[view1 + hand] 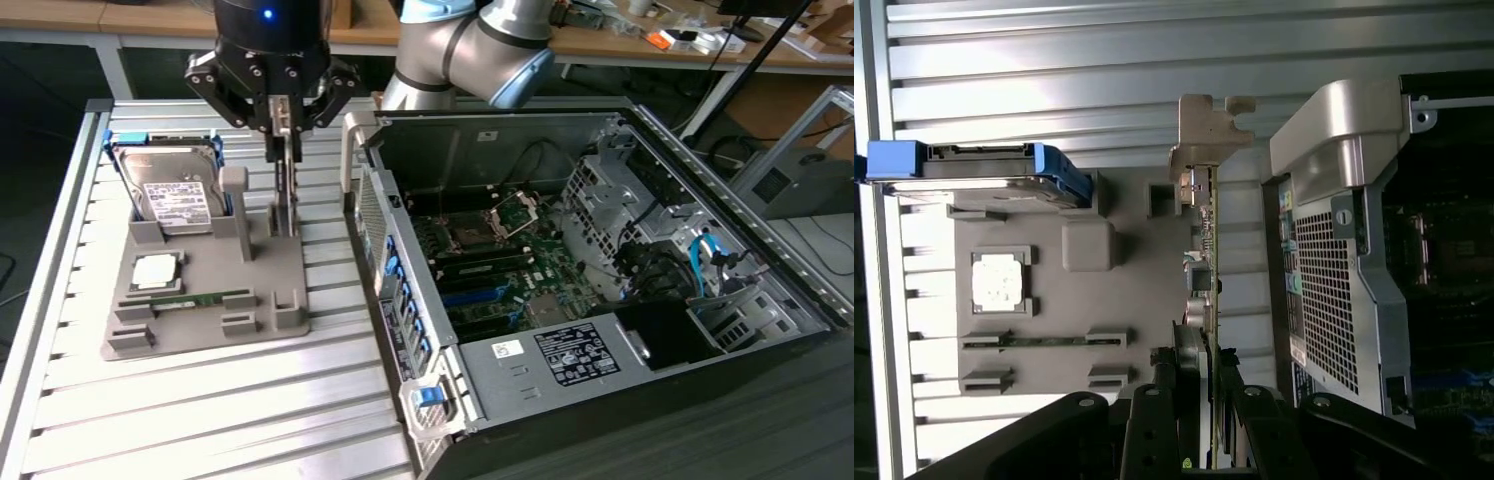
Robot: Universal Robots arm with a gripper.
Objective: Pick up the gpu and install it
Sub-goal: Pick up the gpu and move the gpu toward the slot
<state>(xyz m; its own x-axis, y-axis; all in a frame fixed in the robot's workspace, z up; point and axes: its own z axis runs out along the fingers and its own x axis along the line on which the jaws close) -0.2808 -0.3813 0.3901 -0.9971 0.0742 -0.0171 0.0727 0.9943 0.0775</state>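
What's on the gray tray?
Hard drive on edge, square chip, memory stick on edge; the gpu is upright in the gripper, lifted above the tray. The gpu's bottom edge is hidden.

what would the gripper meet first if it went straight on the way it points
The gpu, held on edge in the gripper; straight below that, probably the gray holder the card stood in.

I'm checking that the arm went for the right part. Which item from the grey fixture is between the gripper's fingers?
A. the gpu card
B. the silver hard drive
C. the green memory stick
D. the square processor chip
A: the gripper is closed on the upright gpu, while the hard drive, memory stick and processor chip sit apart from it on the grey fixture.
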